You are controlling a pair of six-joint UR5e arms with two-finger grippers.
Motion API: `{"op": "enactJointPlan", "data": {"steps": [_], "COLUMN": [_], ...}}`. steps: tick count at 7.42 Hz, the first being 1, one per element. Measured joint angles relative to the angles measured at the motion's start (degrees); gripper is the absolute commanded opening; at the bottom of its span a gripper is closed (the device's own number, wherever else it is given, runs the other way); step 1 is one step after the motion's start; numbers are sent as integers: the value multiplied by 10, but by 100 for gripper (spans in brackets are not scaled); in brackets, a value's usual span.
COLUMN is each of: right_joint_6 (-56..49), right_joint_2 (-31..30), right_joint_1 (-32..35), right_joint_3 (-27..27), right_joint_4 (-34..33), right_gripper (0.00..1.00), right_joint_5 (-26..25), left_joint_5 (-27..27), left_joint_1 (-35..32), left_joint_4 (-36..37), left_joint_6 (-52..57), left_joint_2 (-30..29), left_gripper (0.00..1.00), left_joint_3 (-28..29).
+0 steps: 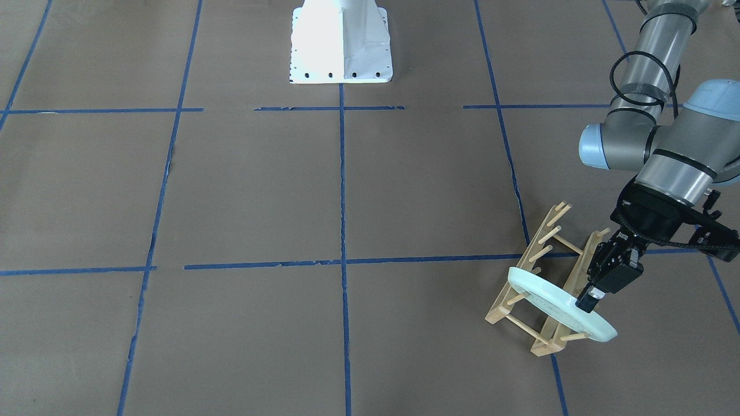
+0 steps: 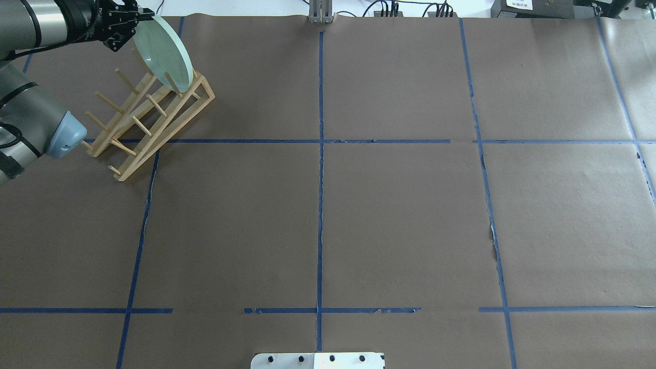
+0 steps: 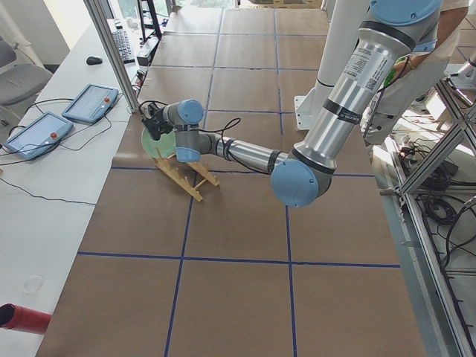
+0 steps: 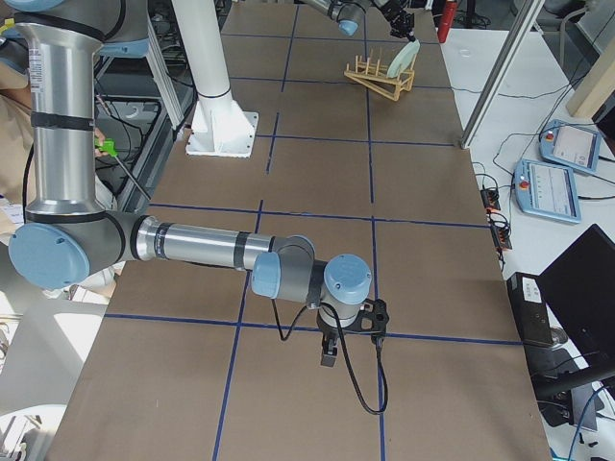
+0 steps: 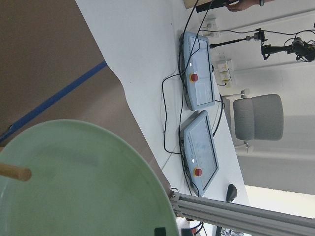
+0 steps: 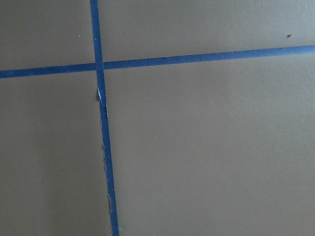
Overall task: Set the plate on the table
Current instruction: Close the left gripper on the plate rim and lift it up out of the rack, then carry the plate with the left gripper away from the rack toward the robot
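Note:
The pale mint-green plate (image 1: 549, 300) stands tilted on edge between the pegs at one end of the wooden rack (image 1: 536, 248). It also shows in the overhead view (image 2: 164, 51) and fills the lower left of the left wrist view (image 5: 74, 182), with a peg in front of it. My left gripper (image 1: 587, 303) is shut on the plate's upper rim (image 2: 130, 23). My right gripper (image 4: 328, 357) hangs low over the brown table (image 2: 400, 215), far from the rack. I cannot tell whether it is open or shut. The right wrist view shows only table paper (image 6: 206, 147) and blue tape.
The rack (image 2: 205, 92) stands near the table's far left corner, close to the paper's edge. The white robot base (image 1: 341, 43) is at the middle near side. Two teach pendants (image 5: 197, 78) lie on the white bench beyond the edge.

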Motion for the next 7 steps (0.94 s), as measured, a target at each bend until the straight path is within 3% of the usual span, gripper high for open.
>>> {"op": "enactJointPlan", "data": {"steps": [2,4,7], "right_joint_6": [0,0,0], "right_joint_2": [0,0,0], "right_joint_1": [0,0,0], "right_joint_3": [0,1,1], "right_joint_4": [0,0,0], "right_gripper": [100,100,100], "right_joint_5": [0,0,0], "left_joint_5": [-28,-90,-113], "left_joint_1": [-16,-46,-52], "left_joint_4": [21,73,154], "left_joint_6": [1,0,-10], "left_joint_2": [1,4,0], "left_gripper": [0,0,0], "left_joint_3": [-34,-95,-199]}}
